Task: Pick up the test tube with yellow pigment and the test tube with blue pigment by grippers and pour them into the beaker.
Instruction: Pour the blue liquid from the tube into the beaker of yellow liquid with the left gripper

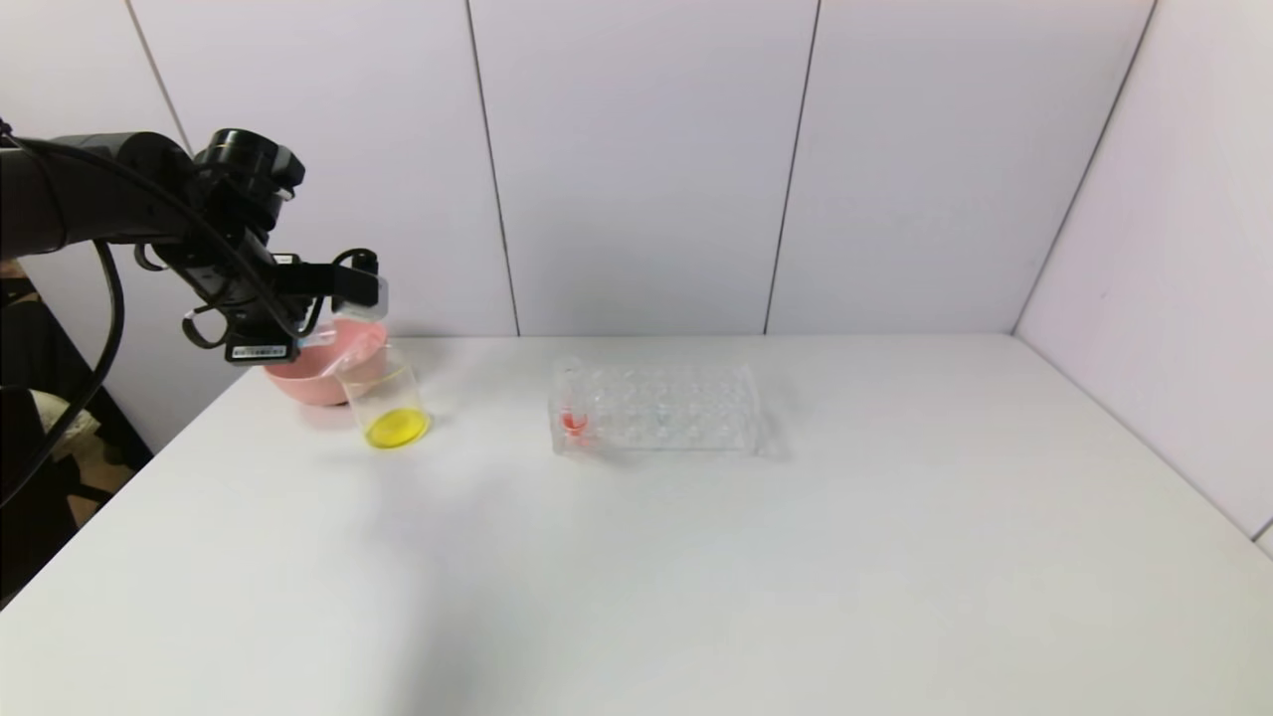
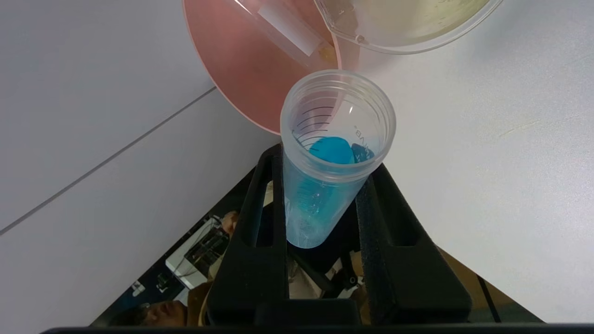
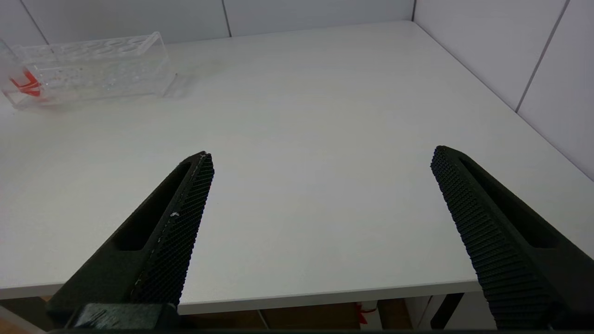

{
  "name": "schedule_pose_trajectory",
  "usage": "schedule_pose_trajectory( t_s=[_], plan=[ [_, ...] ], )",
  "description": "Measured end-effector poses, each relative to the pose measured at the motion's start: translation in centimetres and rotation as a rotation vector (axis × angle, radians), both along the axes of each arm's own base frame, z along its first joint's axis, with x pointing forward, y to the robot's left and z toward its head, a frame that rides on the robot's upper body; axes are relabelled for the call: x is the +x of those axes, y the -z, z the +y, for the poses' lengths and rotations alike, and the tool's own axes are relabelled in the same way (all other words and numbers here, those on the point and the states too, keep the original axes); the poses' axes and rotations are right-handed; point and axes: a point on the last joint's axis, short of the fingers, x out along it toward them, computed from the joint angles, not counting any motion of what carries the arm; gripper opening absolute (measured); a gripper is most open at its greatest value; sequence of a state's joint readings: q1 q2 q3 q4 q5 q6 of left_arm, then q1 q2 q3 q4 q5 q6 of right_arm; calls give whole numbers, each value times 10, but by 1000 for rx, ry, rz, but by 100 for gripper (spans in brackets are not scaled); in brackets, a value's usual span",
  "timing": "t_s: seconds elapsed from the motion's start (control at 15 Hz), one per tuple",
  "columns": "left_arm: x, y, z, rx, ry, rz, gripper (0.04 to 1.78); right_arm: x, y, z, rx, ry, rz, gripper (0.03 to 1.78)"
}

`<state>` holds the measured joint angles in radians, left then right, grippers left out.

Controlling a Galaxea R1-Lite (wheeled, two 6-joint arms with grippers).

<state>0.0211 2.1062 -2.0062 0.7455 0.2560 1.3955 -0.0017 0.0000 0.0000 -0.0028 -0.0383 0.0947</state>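
My left gripper (image 1: 350, 283) is shut on the test tube with blue pigment (image 2: 334, 153), held by its lower body between both fingers (image 2: 260, 208). The tube's open mouth (image 1: 374, 289) points toward the beaker (image 1: 388, 398), just above its rim, and blue liquid sits inside the tube. The beaker holds yellow liquid (image 1: 396, 429); its rim shows in the left wrist view (image 2: 408, 32). A clear tube with a whitish band (image 2: 290, 30), yellowish at its tip, lies in the pink bowl (image 2: 236, 69). My right gripper (image 3: 320, 157) is open and empty over the table's front edge.
The pink bowl (image 1: 298, 383) stands just behind the beaker at the back left. A clear multi-hole rack (image 1: 661, 408) sits mid-table with a red-orange-tipped tube (image 1: 574, 420) at its left end; it shows in the right wrist view (image 3: 93, 65). Walls close the back and right.
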Motion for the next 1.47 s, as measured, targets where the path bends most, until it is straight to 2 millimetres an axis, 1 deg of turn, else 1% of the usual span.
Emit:
schedule_pose_trajectory(
  t_s=[0.4,1.47],
  plan=[
    [1,1,-3,49,-28,6,45,0,0,0,0,0,0,171],
    [3,6,-10,85,-32,23,45,0,0,0,0,0,0,171]
  ],
)
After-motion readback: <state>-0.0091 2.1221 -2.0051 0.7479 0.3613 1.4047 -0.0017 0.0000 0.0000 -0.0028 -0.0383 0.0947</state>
